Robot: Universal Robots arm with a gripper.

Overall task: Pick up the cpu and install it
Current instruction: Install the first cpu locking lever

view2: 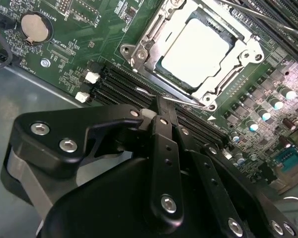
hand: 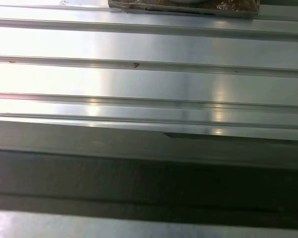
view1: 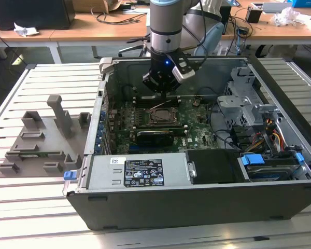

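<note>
while one cpu [view2: 199, 51] sits in socket | hand [view2: 161, 110] closed (empty) above

I'm seeing the gripper [view2: 161, 111] body hiding its own fingertips in the second wrist view; arm [view1: 168, 21] running off the exterior view's top | motherboard [view2: 79, 44] getting cut at the edges

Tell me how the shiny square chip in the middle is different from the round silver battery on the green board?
The cpu is square and pale, while the coin battery is round. The cpu looks much bigger than the battery. The cpu lies inside a metal socket frame, while the battery sits in a dark round holder near the board's edge. Both are flat, silvery, and lie on the green motherboard. The end effector is near the cpu's frame, far from the battery.
</note>
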